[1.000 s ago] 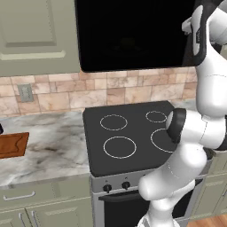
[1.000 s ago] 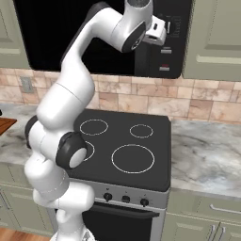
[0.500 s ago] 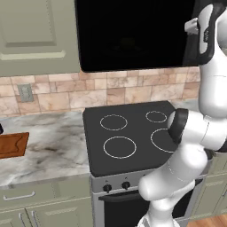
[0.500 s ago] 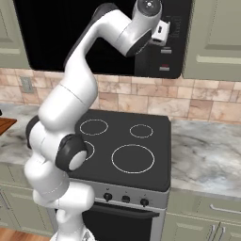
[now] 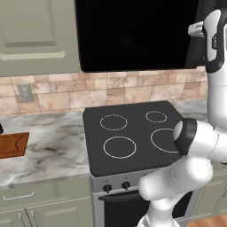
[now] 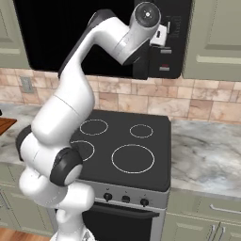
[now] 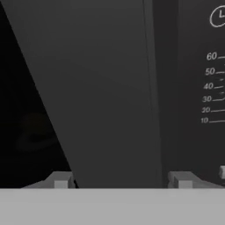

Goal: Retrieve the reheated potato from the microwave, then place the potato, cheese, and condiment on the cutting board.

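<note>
The black microwave point(image 5: 133, 35) hangs above the stove, its wide door dark. My gripper point(image 6: 162, 40) is up at the door's right side, next to the control panel point(image 6: 169, 54). In the hand view the gripper point(image 7: 119, 180) has the door's point(image 7: 114, 96) thick dark edge between its fingertips point(image 7: 61, 180), which seem to touch it on both sides. A dim roundish shape point(image 7: 35, 129), maybe the potato, shows faintly in the dark at the left. The reddish-brown cutting board point(image 5: 12, 144) lies on the counter far left. The cheese and the condiment are out of view.
A black stovetop point(image 5: 133, 133) with several ring burners lies under the microwave, with marble counter point(image 6: 207, 155) on both sides. Pale green cabinets point(image 5: 35, 31) flank the microwave. The panel's timer scale point(image 7: 211, 88) is close on the right of my hand.
My fingers have closed in from wide open onto the door's edge. The hand has drawn slightly back from the microwave.
</note>
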